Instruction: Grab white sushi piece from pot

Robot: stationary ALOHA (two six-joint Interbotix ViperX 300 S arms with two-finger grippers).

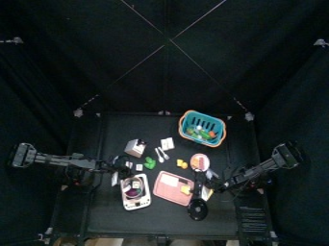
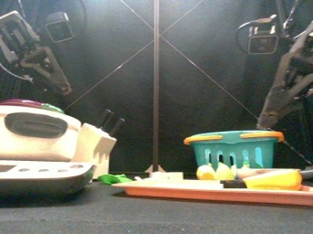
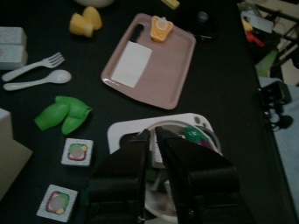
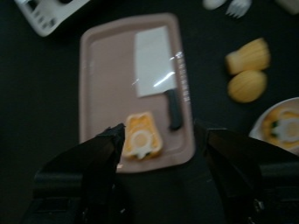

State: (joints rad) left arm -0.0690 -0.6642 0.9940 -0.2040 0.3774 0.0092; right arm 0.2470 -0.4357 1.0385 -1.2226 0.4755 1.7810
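The left gripper (image 3: 158, 149) hangs over the pot (image 3: 201, 140), fingers (image 3: 131, 166) narrowly parted, empty; the white sushi piece can't be made out beneath them. The right gripper (image 4: 163, 140) — jaws spread wide, empty — straddles the pink tray (image 4: 105, 79) edge near the cleaver (image 4: 156, 66).

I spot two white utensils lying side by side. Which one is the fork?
In the left wrist view, the fork is the one with prongs; the spoon beside it has a smooth rounded bowl.
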